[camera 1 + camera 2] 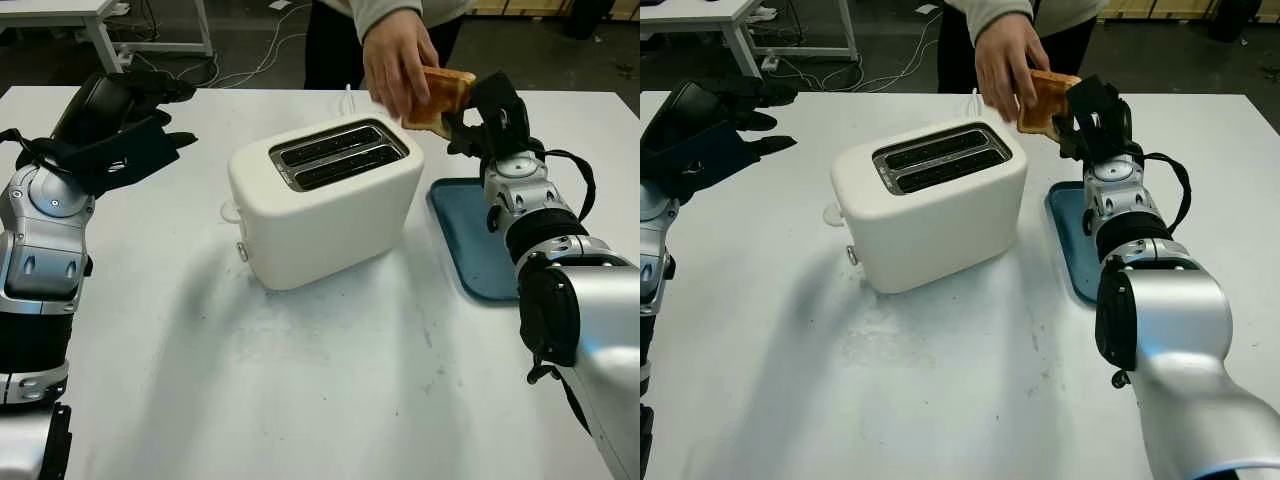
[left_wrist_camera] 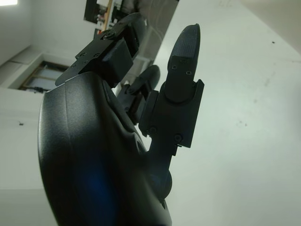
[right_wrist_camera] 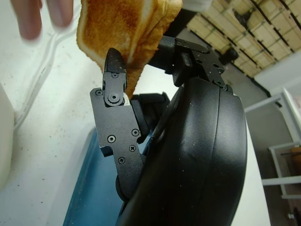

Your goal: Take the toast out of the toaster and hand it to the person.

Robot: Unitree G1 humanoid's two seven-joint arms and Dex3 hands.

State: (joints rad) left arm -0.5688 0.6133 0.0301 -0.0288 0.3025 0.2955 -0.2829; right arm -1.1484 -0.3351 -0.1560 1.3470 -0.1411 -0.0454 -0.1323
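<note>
— While the cream-white two-slot plastic toaster point(image 1: 325, 200) stands near the middle of the white table point(image 1: 330, 390), where is the item to be logged?

— Item one, golden-brown slice of toast point(image 1: 441, 97): raised above the far side of the table, beyond the toaster's right end and clear of both slots. The robot's black three-finger right hand point(image 1: 492, 112) pinches it by its lower edge; in the right wrist view one finger point(image 3: 114, 70) lies against the browned face of the toast point(image 3: 124, 33). The person's hand point(image 1: 398, 62), reaching down from the far side of the table, closes over the slice's other side, so both hands are on it at once.

— And the left hand?

— Item two, black three-finger left hand point(image 1: 125, 125): raised above the table's far left corner, well apart from the toaster, open and holding nothing.

— Other entries?

— Item three, flat teal-blue rectangular tray point(image 1: 465, 240): lying on the table just right of the toaster, partly under the right forearm. Item four, both toaster slots: dark, nothing seen standing up out of them. Item five, person in a light sleeve and dark trousers: standing at the table's far edge, behind the toaster.
</note>
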